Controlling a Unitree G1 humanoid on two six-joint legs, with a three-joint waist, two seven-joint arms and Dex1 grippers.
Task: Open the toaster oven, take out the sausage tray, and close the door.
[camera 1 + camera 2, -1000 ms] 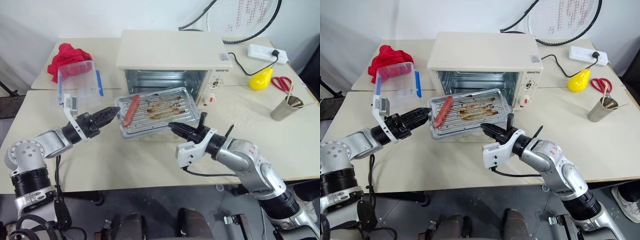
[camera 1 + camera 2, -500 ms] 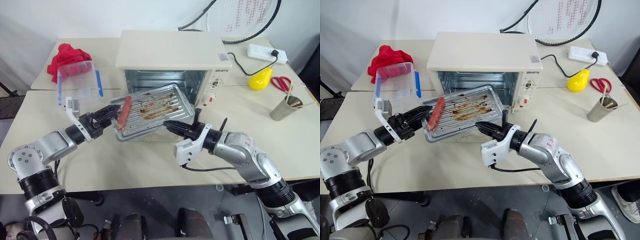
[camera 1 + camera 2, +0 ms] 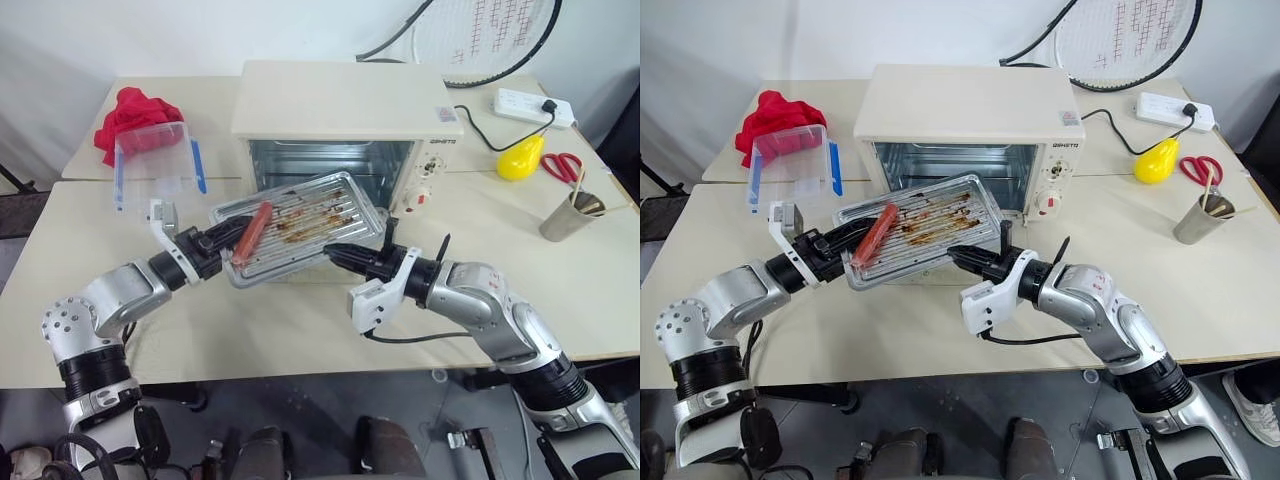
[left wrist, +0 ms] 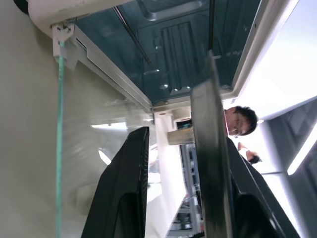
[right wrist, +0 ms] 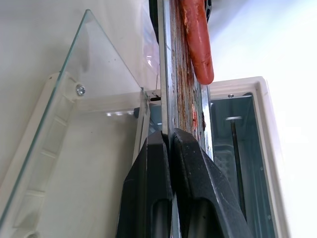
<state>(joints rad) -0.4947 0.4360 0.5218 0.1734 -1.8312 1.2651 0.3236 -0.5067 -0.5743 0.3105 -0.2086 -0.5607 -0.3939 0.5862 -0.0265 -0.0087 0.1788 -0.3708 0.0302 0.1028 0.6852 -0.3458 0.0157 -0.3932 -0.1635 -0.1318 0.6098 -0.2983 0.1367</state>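
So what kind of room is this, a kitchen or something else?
Probably a test room or workshop, not a real kitchen. The toaster oven sits on plain pushed-together tables, plugged into a loose power strip, and a racket leans on the bare wall.

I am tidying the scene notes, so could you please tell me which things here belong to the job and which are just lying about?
Job:
toaster oven
its door, folded open
sausage tray, held up tilted
sausage
right claw, shut on the tray's edge
left claw, at the tray's other end

Lying about:
clear plastic box
red cloth
racket
power strip
yellow pear-shaped object
scissors
metal cup
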